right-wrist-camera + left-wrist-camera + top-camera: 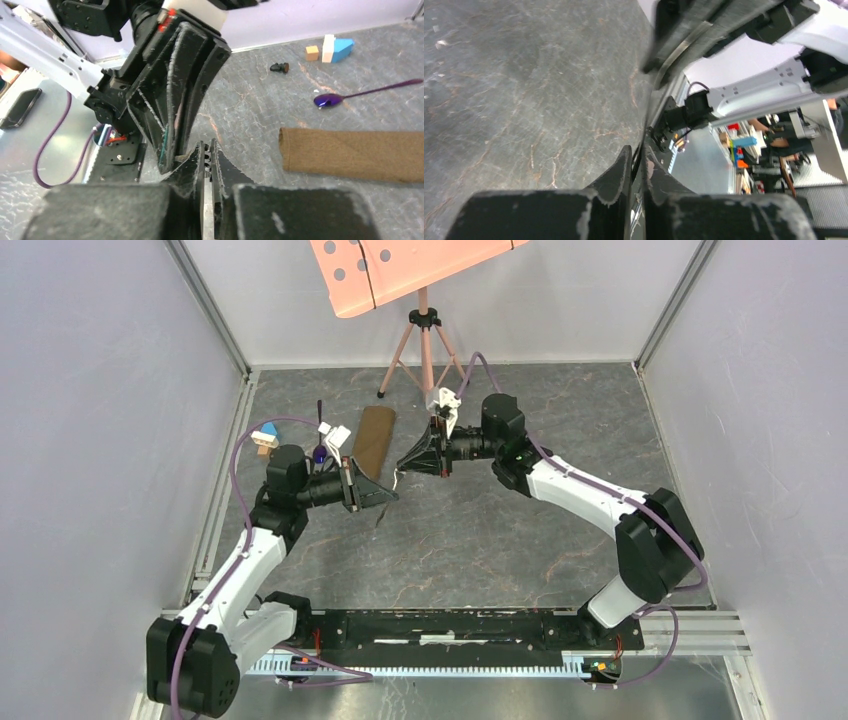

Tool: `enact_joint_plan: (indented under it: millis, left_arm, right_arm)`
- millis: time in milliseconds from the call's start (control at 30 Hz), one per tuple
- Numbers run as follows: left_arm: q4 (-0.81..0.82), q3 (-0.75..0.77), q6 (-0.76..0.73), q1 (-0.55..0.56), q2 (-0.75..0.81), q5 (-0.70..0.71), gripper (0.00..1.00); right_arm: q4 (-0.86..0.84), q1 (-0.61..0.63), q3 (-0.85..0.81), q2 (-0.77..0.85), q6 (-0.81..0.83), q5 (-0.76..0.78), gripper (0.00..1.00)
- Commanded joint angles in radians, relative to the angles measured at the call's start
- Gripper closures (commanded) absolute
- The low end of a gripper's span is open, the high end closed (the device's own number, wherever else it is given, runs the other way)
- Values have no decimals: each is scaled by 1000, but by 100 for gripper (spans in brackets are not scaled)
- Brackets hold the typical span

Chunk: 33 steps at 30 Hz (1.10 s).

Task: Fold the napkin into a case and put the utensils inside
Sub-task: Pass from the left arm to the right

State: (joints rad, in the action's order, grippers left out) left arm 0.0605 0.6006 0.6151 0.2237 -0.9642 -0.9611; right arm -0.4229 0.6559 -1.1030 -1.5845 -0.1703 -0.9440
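The case (373, 440) is a narrow olive-brown cloth rectangle lying at the back middle of the table; it also shows in the right wrist view (350, 155). The purple-bowled spoon (319, 440) lies just left of it, also in the right wrist view (327, 100). My two grippers meet tip to tip above the table, in front of the case. My right gripper (402, 472) (206, 147) is shut on the silver fork (205, 160), its tines showing between the jaws. My left gripper (390, 495) (638, 152) is shut on the same fork (380, 517), one end poking out below it.
A small blue, white and tan toy block (265, 437) (332, 49) sits at the back left, with a tiny black piece (280, 66) near it. A pink tripod stand (425, 340) stands behind the case. Grey walls enclose three sides of the table.
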Motion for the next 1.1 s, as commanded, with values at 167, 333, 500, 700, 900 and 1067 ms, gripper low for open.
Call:
enact_joint_plan:
  millis: [167, 333, 500, 700, 900, 1067]
  left_arm:
    - [182, -68, 96, -1, 60, 45, 98]
    - [342, -116, 216, -12, 40, 65, 98]
    - [522, -146, 338, -19, 6, 58, 98]
    - [593, -145, 391, -20, -30, 49, 98]
    - [619, -140, 410, -22, -36, 47, 98]
    - [621, -143, 402, -23, -47, 42, 98]
  right_arm:
    - [-129, 19, 84, 74, -364, 401, 41]
    - [-464, 21, 242, 78, -708, 412, 35]
    - [-605, 25, 290, 33, -806, 419, 42]
    - [-678, 24, 250, -27, -858, 408, 56]
    - [-735, 31, 226, -78, -908, 406, 67]
    - [-775, 32, 198, -121, -938, 403, 74]
